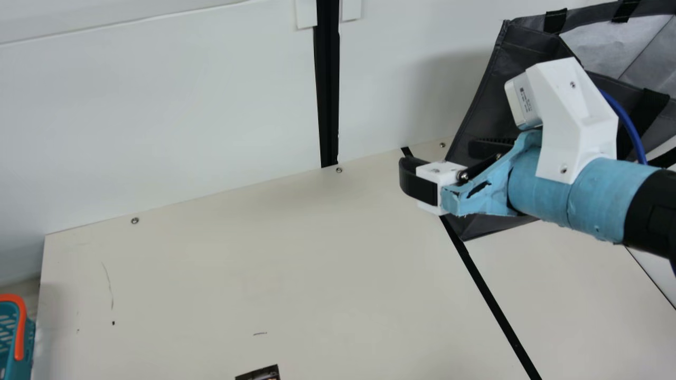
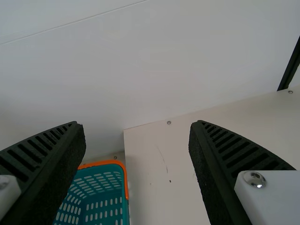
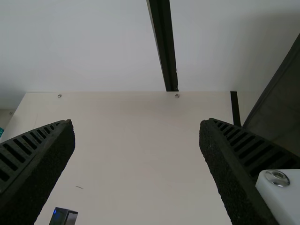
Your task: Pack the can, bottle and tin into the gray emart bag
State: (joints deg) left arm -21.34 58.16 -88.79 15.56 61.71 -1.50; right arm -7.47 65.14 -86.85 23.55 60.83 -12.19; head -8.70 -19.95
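My right gripper (image 1: 439, 158) stands in front of the gray bag (image 1: 488, 89) in the main view, its fingers spread with nothing between them. In the right wrist view, the right gripper (image 3: 137, 121) is open, and part of the bag (image 3: 281, 105) rises beside one finger. The bag stands upright against the back wall at the right, its mouth open and its pale lining showing. Over in the left wrist view, the left gripper (image 2: 137, 123) is open and empty. A small dark object (image 1: 260, 374) is cut off by the main view's bottom edge; I cannot tell what it is.
A teal basket (image 1: 6, 338) with an orange handle stands beyond the table's left edge; the left wrist view shows the basket (image 2: 101, 211) too. Behind the table (image 1: 237, 274) rises a white wall with a black vertical post (image 1: 328, 89). A black line crosses the tabletop near the bag.
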